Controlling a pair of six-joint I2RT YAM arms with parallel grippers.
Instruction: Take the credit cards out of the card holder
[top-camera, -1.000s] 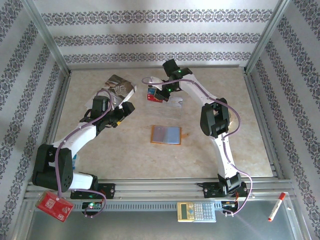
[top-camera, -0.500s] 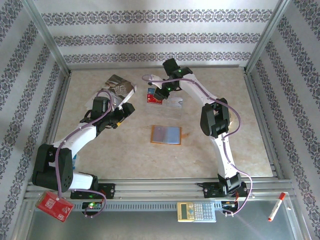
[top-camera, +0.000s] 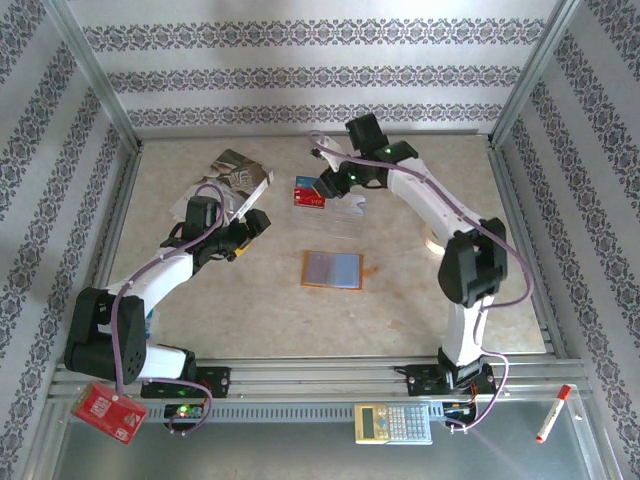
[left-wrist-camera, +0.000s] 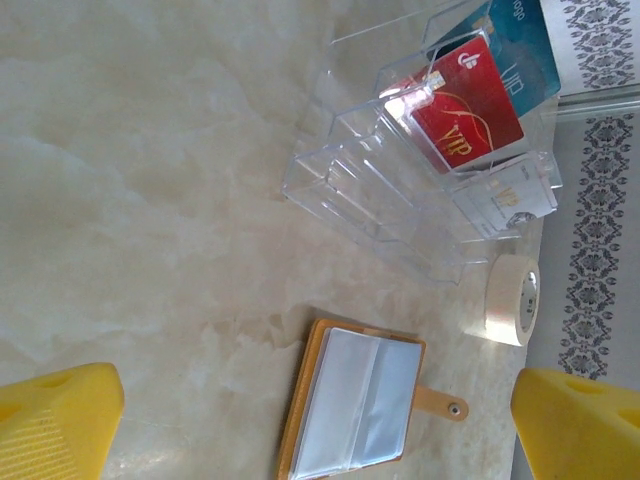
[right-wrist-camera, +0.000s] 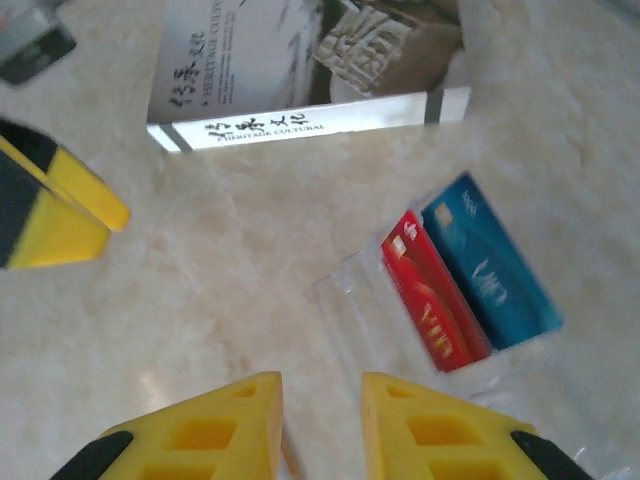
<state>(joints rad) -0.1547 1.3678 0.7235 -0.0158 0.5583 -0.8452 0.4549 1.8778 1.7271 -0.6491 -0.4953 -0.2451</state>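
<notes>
The orange card holder (top-camera: 332, 270) lies open mid-table, and its clear pockets (left-wrist-camera: 355, 405) look empty. A red credit card (left-wrist-camera: 465, 105), a blue one (left-wrist-camera: 520, 55) and a pale one (left-wrist-camera: 505, 197) sit in a clear plastic stand (left-wrist-camera: 390, 190) beyond it. The red card (right-wrist-camera: 432, 305) and blue card (right-wrist-camera: 490, 265) lie just ahead of my right gripper (right-wrist-camera: 322, 420), whose jaws stand slightly apart with nothing between them. My right gripper (top-camera: 328, 184) hovers beside the cards. My left gripper (top-camera: 245, 228) is wide open, left of the holder, its yellow fingers (left-wrist-camera: 55, 420) framing it.
A glossy booklet (top-camera: 240, 170) lies at the back left, close to the left gripper. A roll of tape (top-camera: 437, 243) sits right of the stand. On the front rail rest a calculator (top-camera: 392, 423), a red packet (top-camera: 108, 412) and a marker (top-camera: 553, 413).
My right jaws have parted and left the red card in the stand. The right arm's elbow swung right and the gripper drew slightly back. The left arm stayed put.
</notes>
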